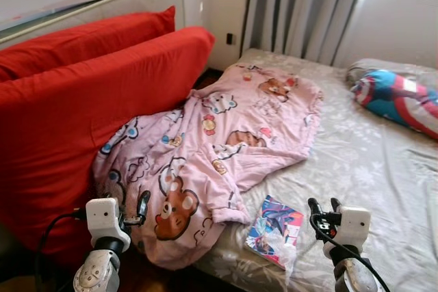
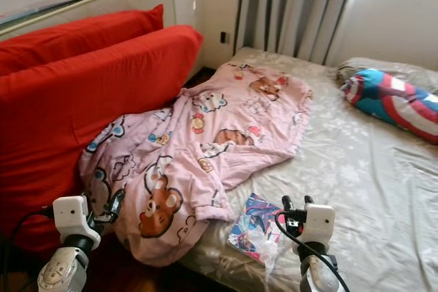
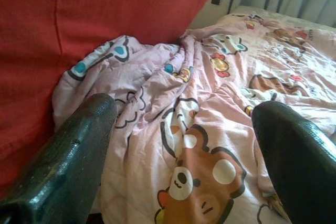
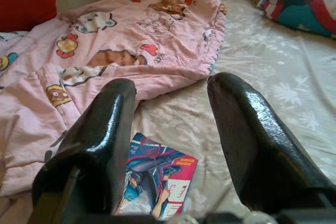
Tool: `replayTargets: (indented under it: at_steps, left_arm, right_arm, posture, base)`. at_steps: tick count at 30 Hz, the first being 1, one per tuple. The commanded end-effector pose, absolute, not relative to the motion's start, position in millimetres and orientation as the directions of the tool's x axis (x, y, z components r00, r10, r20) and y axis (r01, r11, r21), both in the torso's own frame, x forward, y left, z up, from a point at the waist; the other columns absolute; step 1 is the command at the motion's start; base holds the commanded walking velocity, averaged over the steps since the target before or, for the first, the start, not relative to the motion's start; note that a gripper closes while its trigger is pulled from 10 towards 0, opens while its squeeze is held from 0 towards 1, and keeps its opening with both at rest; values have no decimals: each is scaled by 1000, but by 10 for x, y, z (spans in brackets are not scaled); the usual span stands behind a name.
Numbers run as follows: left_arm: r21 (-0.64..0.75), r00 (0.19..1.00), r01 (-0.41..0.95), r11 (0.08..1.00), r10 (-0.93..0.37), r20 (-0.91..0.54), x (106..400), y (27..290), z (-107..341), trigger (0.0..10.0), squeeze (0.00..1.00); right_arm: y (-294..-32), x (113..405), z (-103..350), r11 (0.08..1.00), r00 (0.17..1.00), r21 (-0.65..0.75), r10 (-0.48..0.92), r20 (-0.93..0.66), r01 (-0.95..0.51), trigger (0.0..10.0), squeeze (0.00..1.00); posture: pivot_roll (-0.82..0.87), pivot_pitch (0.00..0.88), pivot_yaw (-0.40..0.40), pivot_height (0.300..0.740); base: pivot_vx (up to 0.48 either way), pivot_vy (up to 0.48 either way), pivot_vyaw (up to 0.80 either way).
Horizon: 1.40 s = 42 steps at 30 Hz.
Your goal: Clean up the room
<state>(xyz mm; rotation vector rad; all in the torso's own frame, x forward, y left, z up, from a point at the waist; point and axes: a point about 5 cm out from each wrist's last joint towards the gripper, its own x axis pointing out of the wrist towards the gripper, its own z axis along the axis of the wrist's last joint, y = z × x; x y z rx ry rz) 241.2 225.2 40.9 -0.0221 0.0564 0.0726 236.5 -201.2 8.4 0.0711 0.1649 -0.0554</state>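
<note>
A bedroom seen from the robot's head, looking down at a bed covered with a grey floral sheet. A soft pink blanket printed with cartoon bears is lying crumpled across the near left part of the bed, its lower corner spilling over the mattress edge and its left side bunching against a large red cushioned sofa back that is leaning beside the bed. Just beside the blanket's lower right edge, a thin colourful comic booklet in a clear plastic sleeve is lying flat on the sheet near the mattress edge. A pillow printed in blue, red and white stripes with a star is resting at the far right, well apart from the blanket.

The blanket is looking light, limp and easy to fold; it would probably sag and drag if lifted by one point, so taking hold of a corner or the hem hanging over the bed edge seems the best grip. The booklet is looking light, and its plastic sleeve is likely slippery, so pinching it at an edge would suit it.

The left gripper is hovering in front of the blanket's hanging corner, fingers pointing forward and spread apart around nothing. The right gripper is hovering just beside the booklet, raised and pointing up the bed, its fingers also parted and empty.
</note>
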Motion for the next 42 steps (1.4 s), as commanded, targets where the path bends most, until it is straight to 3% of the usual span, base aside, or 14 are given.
replayTargets:
  at_steps: [1, 11, 25, 42]
  left_arm:
    - [-12, 997, -62, 998, 62, -46, 2427, 2243, 448, 10000, 0]
    - [-17, 997, -59, 998, 58, -43, 2448, 2217, 462, 10000, 0]
    - [-5, 997, -61, 998, 61, -37, 2471, 2253, 483, 10000, 0]
    - [2, 998, -35, 999, 35, -44, 2505, 2223, 495, 10000, 0]
  right_arm:
    - [-2025, 2414, 150, 995, 988, 73, -57, -141, 68, 10000, 0]
    - [-2001, 2452, 137, 998, 983, 53, -26, -180, 36, 10000, 0]
    - [-1986, 2490, 164, 998, 985, 48, -21, -171, 30, 10000, 0]
    - [-1843, 2504, 133, 995, 983, 94, 53, -178, -36, 10000, 0]
  posture:
    - [-5, 0, -54, 740]
    - [-11, 0, -52, 740]
    - [-7, 0, -53, 642]
    - [6, 0, -47, 642]
  base:
    - [0, 0, 0]
    - [0, 0, 0]
    - [0, 0, 0]
    - [0, 0, 0]
